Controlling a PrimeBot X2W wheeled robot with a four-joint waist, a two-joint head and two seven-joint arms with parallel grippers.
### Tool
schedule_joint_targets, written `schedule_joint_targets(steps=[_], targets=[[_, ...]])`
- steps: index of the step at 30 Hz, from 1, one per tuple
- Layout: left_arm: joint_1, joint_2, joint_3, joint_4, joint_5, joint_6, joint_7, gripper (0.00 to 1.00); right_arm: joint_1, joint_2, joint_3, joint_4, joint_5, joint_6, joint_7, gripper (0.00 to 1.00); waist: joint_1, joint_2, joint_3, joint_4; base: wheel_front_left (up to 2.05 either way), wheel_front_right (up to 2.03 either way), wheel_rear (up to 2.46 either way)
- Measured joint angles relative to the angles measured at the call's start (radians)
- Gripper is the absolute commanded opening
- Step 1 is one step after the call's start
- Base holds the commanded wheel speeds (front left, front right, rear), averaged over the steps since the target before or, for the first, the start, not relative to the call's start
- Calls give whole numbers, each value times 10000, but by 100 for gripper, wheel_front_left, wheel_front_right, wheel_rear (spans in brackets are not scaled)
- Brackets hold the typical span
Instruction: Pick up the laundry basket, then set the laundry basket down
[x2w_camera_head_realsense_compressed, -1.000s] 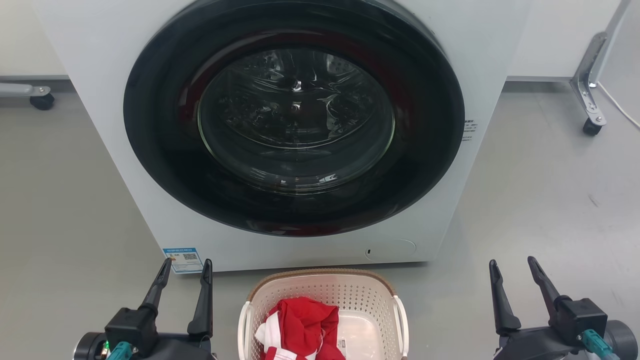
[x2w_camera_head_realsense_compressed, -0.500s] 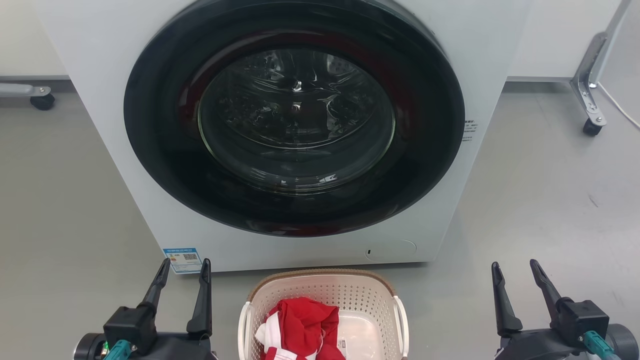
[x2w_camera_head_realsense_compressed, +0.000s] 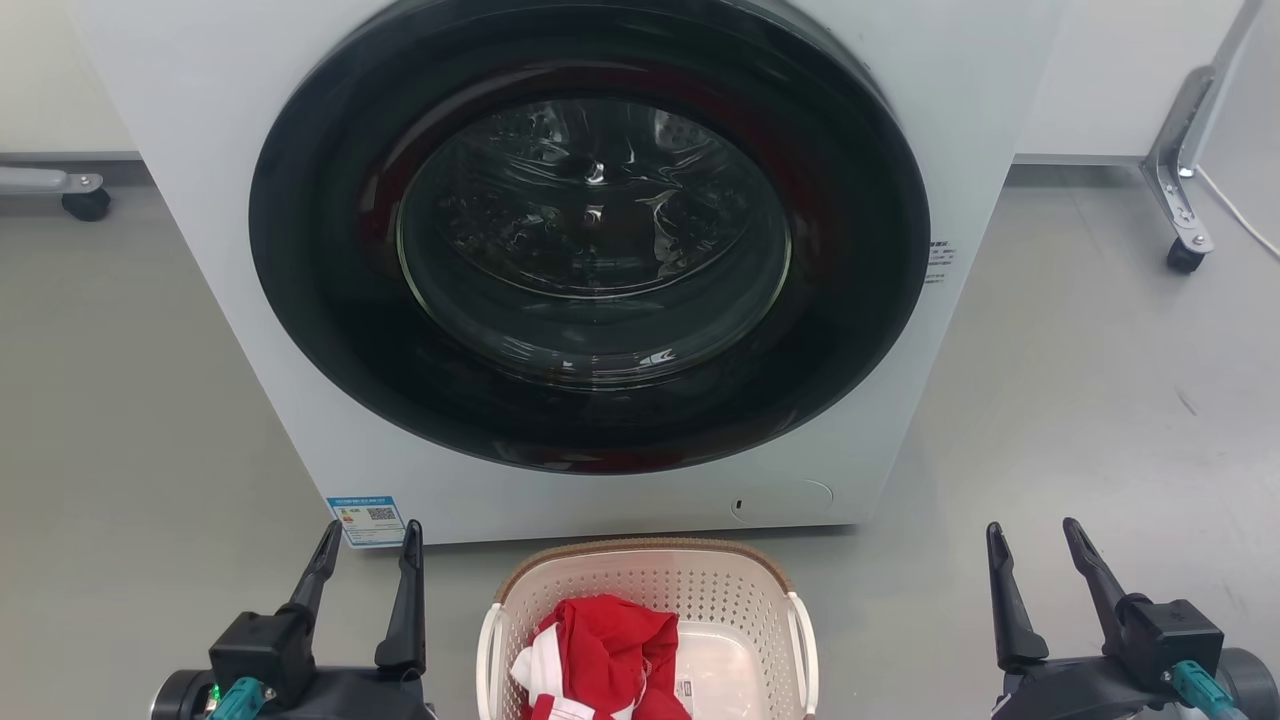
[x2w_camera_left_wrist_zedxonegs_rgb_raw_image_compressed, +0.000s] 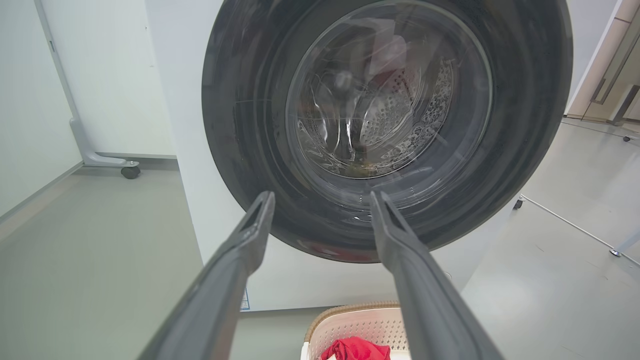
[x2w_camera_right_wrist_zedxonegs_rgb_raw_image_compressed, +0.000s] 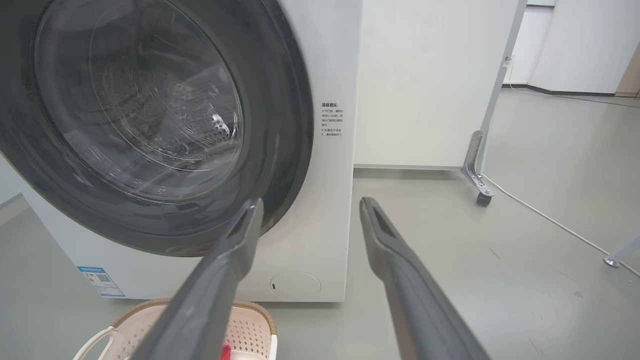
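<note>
Left gripper is hovering at the lower left with its two dark fingers spread apart, holding nothing, and the right gripper is mirroring it at the lower right, fingers likewise parted and empty (both well apart from the white side handles). Between them the laundry basket is sitting on the grey floor, just in front of the white washing machine, with a red and white garment lying inside. Beyond, the machine's round dark door is facing the head camera, a blue label showing at the cabinet's lower left corner
</note>
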Motion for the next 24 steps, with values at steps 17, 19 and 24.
schedule_joint_targets(steps=[17,19,24], targets=[[13,-15,-79,-90,0,0,265,100,-1,203,-86,50,2,184,0,100,0,0,551,21,0,0,0],[-53,-25,-150,-88,0,-10,326,100,-60,219,-109,65,2,209,0,100,0,0,850,15,0,0,0],[-523,-42,-194,-15,0,-25,458,100,-439,245,-136,209,4,253,0,100,1,0,1457,9,0,0,0]])
